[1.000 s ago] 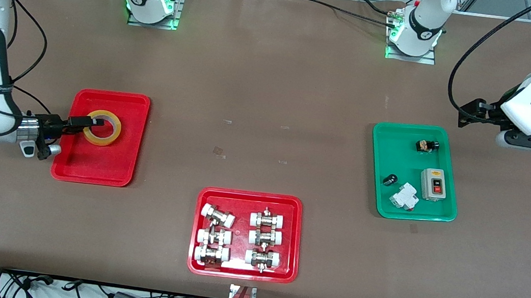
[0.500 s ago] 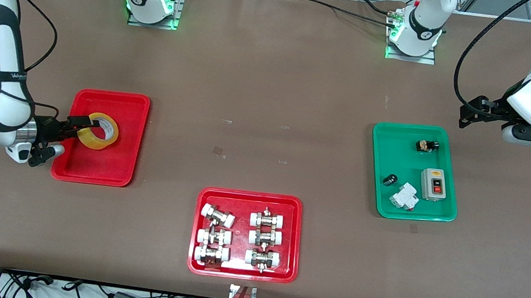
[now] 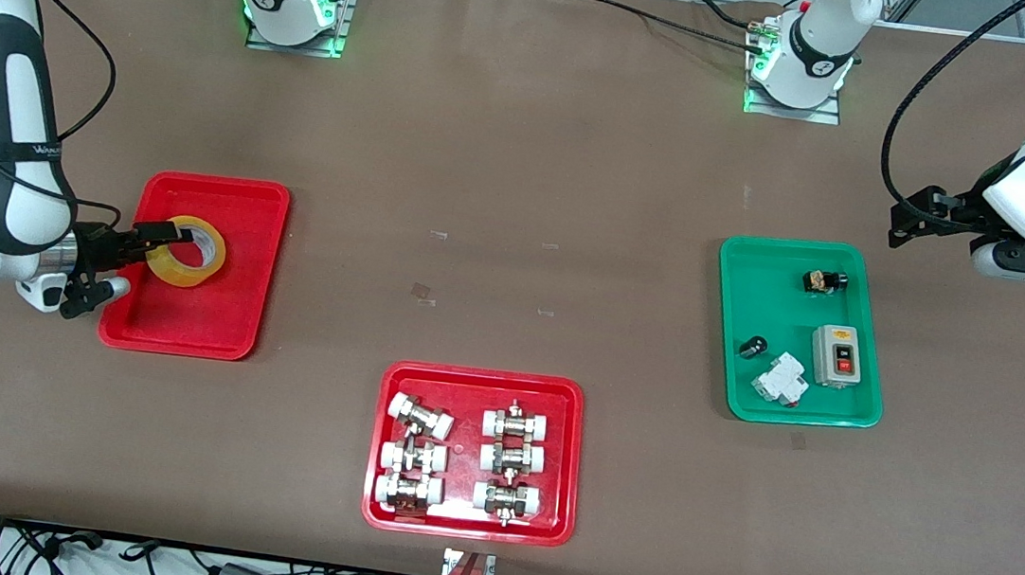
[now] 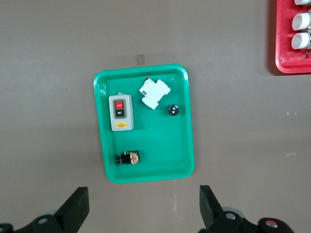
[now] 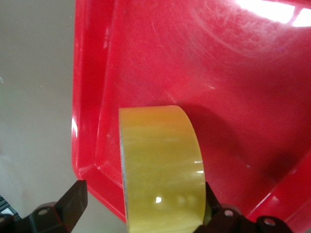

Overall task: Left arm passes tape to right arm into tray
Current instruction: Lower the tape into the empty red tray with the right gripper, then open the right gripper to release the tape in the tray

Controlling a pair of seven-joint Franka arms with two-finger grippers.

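The yellow tape (image 3: pixel 170 270) sits tilted in the plain red tray (image 3: pixel 214 318), at the tray's edge toward the right arm's end. My right gripper (image 3: pixel 175 242) is low over that edge with its jaws open around the roll. In the right wrist view the tape (image 5: pixel 163 170) lies between the spread fingers of the gripper (image 5: pixel 141 206), against one finger and clear of the other, with the tray (image 5: pixel 204 73) under it. My left gripper (image 3: pixel 902 228) is open and empty, up over bare table beside the green tray; it shows in the left wrist view (image 4: pixel 143 206).
A green tray (image 3: pixel 860 410) with a switch box and small parts lies toward the left arm's end, also in the left wrist view (image 4: pixel 160 141). A red tray of white-capped fittings (image 3: pixel 482 380) lies nearest the front camera, mid-table.
My right gripper has barely moved, and the tape sits about where it was in the tray. My left gripper has risen slightly.
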